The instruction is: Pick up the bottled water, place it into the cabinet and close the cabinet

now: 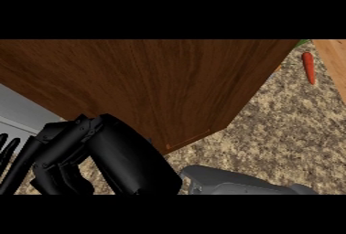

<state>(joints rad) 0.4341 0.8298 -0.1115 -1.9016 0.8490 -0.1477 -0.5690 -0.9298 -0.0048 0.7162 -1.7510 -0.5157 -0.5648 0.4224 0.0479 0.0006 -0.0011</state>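
Though looked for across the whole view, nowhere to be made out: bottle, whether behind the wood or under the black hand cannot be told. Filling the upper left and middle, cabinet (155, 82), cut off by the top and left edges, seen only as one broad brown panel with dark grain and a corner low at the middle; door or wall, open or closed, not to be told. Crowding the lower left just under that panel, right hand (128, 164), black and bulky, joined to a grey forearm (236, 183) cut off by the lower edge; touching the wood or merely in front of it unclear; spread, closed or clamped on something cannot be told. Hard against the left edge, left hand (8, 151), only thin black fingers showing, straight and apart, holding nothing. Right of the panel, speckled counter (283, 137); at the upper right, carrot (308, 67) lying on it, well apart from both hands, beside a strip of wood (332, 59) cut off by the right edge.
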